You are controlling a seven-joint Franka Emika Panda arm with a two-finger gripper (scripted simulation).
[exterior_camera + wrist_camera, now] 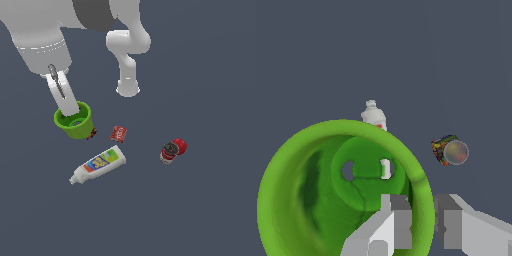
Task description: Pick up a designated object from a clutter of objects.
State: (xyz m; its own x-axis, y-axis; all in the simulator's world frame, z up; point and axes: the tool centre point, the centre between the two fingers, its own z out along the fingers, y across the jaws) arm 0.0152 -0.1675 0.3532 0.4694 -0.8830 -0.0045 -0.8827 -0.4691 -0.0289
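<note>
The green cup (75,125) stands upright with its mouth open upward, at the exterior view's left among the clutter. My gripper (71,111) comes down on its rim, one finger inside the cup and one outside, shut on the wall. In the wrist view the cup (301,200) fills the lower left of the frame, and the gripper (423,220) straddles its thick rim. I cannot tell whether the cup rests on the floor or hangs just above it.
A multicoloured small can (91,134) (448,150) sits right beside the cup. A white bottle (98,164) (374,115) lies on its side nearby. A small red box (118,133), a red-labelled can (169,152) and a red ball (180,145) lie toward the right. The arm's base (128,87) stands behind.
</note>
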